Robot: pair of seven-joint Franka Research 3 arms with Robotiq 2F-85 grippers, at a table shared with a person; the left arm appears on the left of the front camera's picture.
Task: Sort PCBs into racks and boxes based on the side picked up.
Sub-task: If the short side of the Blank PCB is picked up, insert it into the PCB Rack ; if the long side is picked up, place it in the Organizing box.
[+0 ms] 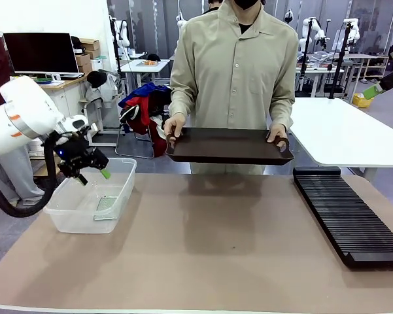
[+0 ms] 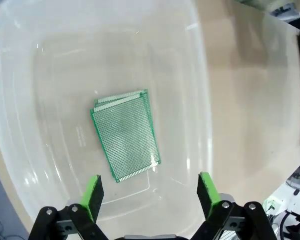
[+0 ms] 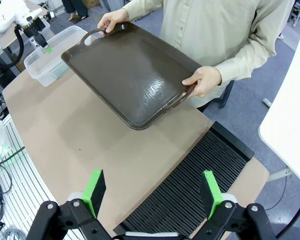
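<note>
Front view: PCBs (image 1: 107, 204) blurred behind box wall (image 1: 78, 219)

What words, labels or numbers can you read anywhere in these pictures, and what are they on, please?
None can be read.
Clear box: faint moulded marks on its floor beside the PCBs, too faint to read.
PCBs: plain hole grid, no print legible.
Tray and rack: no lettering visible.

Stacked PCBs (image 2: 126, 134): top one hides those under, count unclear. Rack (image 1: 350, 216) cut off at 3 o'clock edge. Person's head cropped at 12 in front view.
</note>
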